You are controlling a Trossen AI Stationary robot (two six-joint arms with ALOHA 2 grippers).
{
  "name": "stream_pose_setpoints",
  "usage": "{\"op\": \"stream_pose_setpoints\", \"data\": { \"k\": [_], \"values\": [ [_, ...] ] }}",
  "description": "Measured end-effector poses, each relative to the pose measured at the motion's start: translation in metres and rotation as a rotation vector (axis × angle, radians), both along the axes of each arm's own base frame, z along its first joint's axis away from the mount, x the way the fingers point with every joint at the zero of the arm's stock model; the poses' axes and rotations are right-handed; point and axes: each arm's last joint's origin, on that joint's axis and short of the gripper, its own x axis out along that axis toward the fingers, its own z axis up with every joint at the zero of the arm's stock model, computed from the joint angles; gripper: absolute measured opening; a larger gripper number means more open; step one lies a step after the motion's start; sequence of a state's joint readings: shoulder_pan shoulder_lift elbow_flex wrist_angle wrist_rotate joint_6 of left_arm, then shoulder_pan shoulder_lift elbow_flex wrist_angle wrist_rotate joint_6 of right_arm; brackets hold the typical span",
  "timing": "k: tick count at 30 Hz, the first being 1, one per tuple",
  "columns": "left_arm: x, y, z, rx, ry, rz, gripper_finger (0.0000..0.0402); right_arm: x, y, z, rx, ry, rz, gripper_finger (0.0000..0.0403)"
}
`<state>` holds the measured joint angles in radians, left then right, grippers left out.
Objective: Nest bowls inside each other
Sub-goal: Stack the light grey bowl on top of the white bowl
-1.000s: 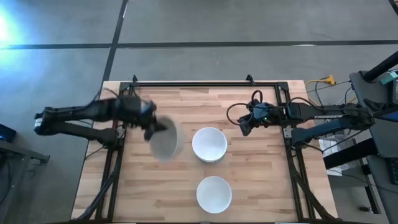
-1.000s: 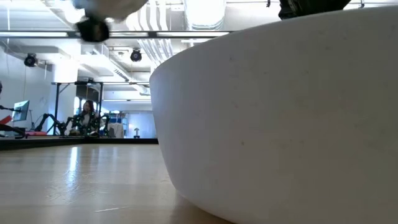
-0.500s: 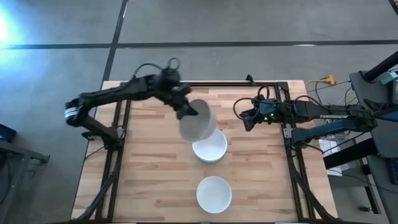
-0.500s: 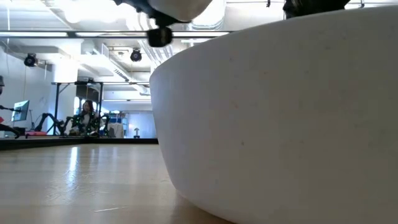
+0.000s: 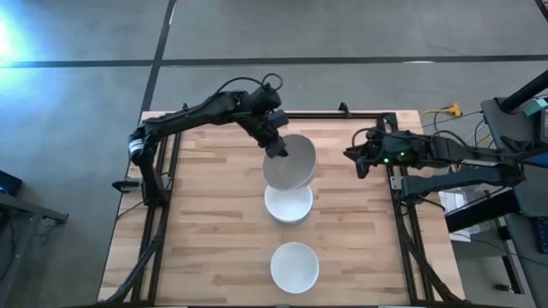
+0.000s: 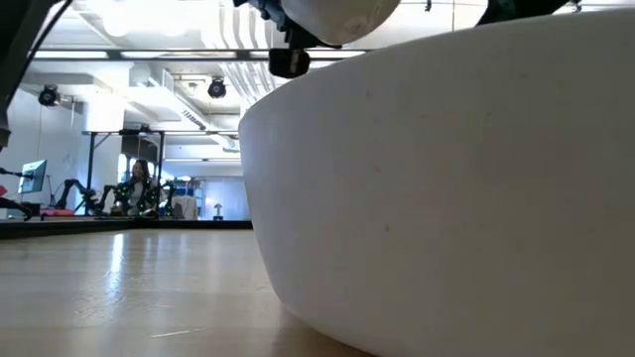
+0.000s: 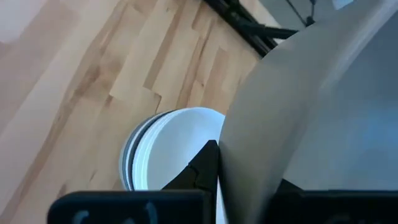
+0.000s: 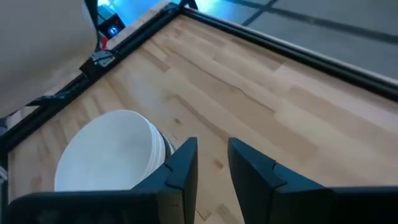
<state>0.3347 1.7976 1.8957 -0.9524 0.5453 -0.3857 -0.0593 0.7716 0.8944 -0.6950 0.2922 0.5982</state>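
**Grey bowl held over the stack**

High view: the left claw [image 5: 276, 147] is gripping a plain grey bowl [image 5: 289, 162] by its rim, tilted, just at 12 o'clock of the white bowl stack [image 5: 288, 204] mid-table [image 5: 205, 231]. A lone white bowl [image 5: 294, 266] is sitting at 6 o'clock. The right claw [image 5: 357, 161] is waiting at 3 o'clock.

Left wrist view: the stack is showing dark and white rims nested.

Right wrist view: its fingers [image 8: 185, 163] are standing slightly parted, gripping nothing.

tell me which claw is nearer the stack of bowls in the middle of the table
Left. The left claw holds a grey bowl just above the stack of bowls; the right claw hangs off to the stack's right, open.
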Motion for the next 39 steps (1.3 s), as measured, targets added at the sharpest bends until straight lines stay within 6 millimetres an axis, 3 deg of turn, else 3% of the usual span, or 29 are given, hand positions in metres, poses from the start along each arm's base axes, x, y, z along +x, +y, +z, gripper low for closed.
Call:
{"op": "stream_pose_setpoints", "data": {
  "k": [7, 17, 24, 39],
  "values": [
    [0.009, 0.004, -0.014, -0.044, 0.104, 0.055, 0.0000, -0.008, 0.000, 0.001, -0.073, 0.007, 0.037, 0.0084],
    [0.024, 0.004, -0.039, -0.083, 0.219, 0.123, 0.0000, -0.005, -0.001, -0.013, -0.080, 0.056, 0.018, 0.0084],
    [0.032, 0.000, -0.067, -0.112, 0.362, 0.112, 0.0000, -0.006, -0.001, -0.012, -0.081, 0.054, 0.018, 0.0084],
    [0.041, -0.056, -0.068, 0.005, 0.413, 0.058, 0.0000, -0.005, -0.001, -0.013, -0.074, 0.053, 0.014, 0.0084]
  ]
}}
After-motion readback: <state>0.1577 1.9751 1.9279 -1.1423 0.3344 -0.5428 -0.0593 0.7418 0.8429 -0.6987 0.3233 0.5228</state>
